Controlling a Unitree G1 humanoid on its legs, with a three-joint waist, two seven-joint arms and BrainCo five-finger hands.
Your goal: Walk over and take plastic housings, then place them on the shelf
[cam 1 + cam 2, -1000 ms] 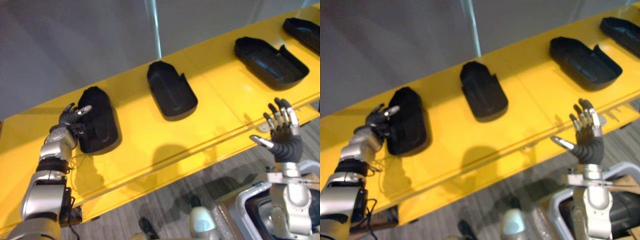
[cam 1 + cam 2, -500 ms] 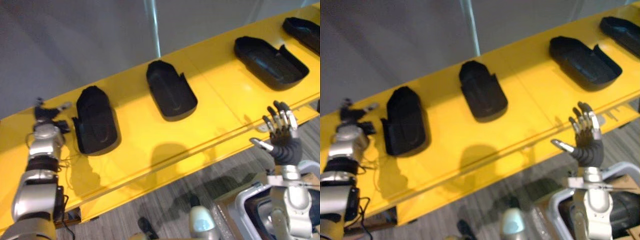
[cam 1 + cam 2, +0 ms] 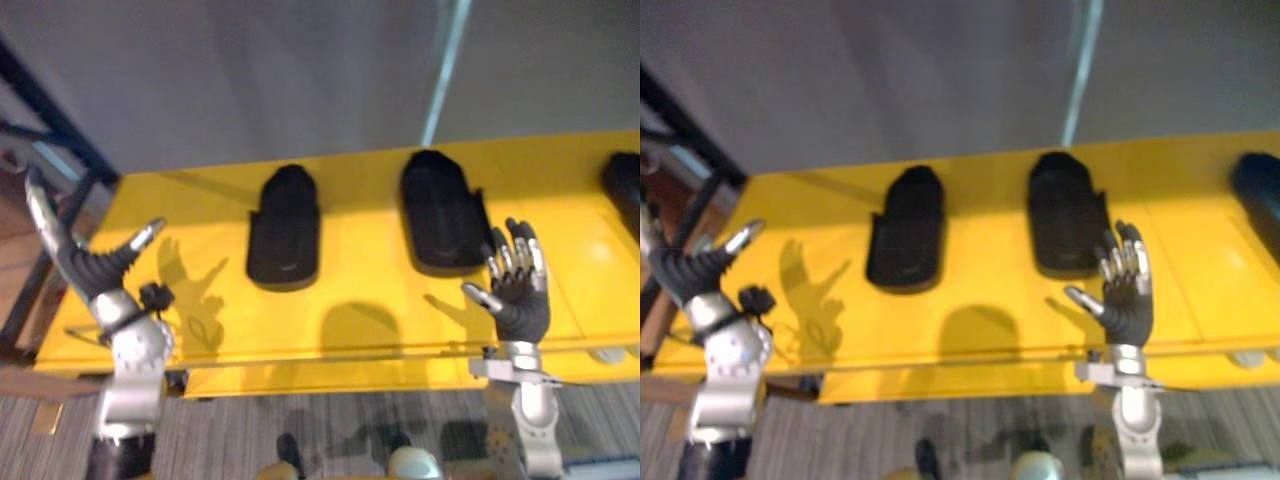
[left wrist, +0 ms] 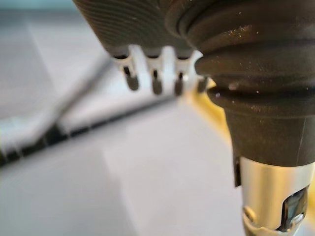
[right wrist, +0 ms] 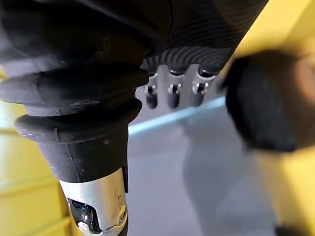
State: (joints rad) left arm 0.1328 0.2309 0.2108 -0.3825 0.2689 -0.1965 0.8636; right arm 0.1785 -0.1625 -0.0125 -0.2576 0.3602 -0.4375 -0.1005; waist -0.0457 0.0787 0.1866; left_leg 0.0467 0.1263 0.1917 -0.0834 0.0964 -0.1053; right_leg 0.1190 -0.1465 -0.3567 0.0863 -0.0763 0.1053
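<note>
Yellow shelf (image 3: 380,290): black plastic housings (image 3: 284,228) lie on it, seemingly placed. Left hand (image 3: 95,270) by its left end and right hand (image 3: 520,295) at its front edge, both spread, empty.

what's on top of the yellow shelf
On the yellow shelf lie three black plastic housings: the left housing, the middle housing, and a right housing cut off by the picture's edge. The right hand is beside the middle housing's near corner.
</note>
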